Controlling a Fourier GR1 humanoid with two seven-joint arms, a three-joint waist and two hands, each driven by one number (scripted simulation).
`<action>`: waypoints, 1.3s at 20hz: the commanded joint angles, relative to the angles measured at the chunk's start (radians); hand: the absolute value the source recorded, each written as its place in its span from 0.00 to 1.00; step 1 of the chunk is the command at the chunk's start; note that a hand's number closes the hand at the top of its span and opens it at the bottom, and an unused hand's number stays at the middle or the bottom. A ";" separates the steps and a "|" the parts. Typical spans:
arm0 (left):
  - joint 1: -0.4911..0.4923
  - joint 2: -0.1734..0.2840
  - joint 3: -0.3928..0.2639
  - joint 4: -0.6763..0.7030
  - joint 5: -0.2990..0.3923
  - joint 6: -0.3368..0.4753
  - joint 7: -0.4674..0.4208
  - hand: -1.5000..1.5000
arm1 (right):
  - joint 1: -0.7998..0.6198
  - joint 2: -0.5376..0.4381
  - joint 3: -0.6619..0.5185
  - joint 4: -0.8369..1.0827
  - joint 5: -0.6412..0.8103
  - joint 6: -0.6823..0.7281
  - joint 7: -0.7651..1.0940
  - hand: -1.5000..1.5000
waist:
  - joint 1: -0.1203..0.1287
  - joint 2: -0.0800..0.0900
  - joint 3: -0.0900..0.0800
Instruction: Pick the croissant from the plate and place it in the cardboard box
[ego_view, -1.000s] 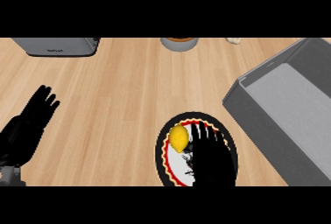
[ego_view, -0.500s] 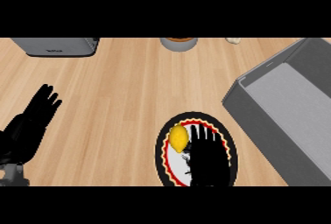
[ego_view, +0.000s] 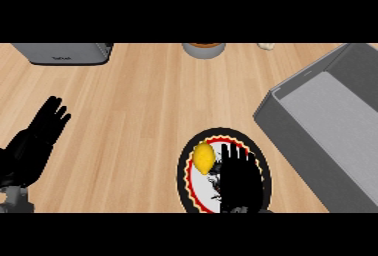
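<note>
The wooden tabletop (ego_view: 148, 100) carries a round plate (ego_view: 193, 196) with a black rim, a red inner ring and a white centre, located near the lower edge. A yellow croissant (ego_view: 204, 157) lies on the upper left part of the plate. The right hand (ego_view: 238, 180) is positioned over the plate, fingers straight and pointing away from the robot, just right of the croissant. The left hand (ego_view: 33, 145) rests open at the left edge, fingers up. A grey cardboard box (ego_view: 332, 125) sits at the right, set at an angle. A grey appliance (ego_view: 66, 52), a bowl (ego_view: 204, 49) and a small pale object (ego_view: 267, 46) line the far edge.
</note>
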 joint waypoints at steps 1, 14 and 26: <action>-0.021 0.031 0.046 -0.010 0.022 -0.016 0.038 0.50 | 0.005 0.018 -0.008 0.050 0.000 0.026 0.140 0.00 | 0.001 0.000 0.000; -0.021 -0.022 0.025 -0.052 -0.027 0.002 0.070 0.50 | 0.041 0.018 0.052 0.102 0.015 -0.056 0.142 0.00 | 0.000 -0.001 0.000; -0.012 -0.084 0.039 -0.042 -0.091 -0.027 0.072 0.50 | -0.039 0.018 -0.033 0.184 0.093 -0.043 -0.066 1.00 | 0.001 0.000 0.000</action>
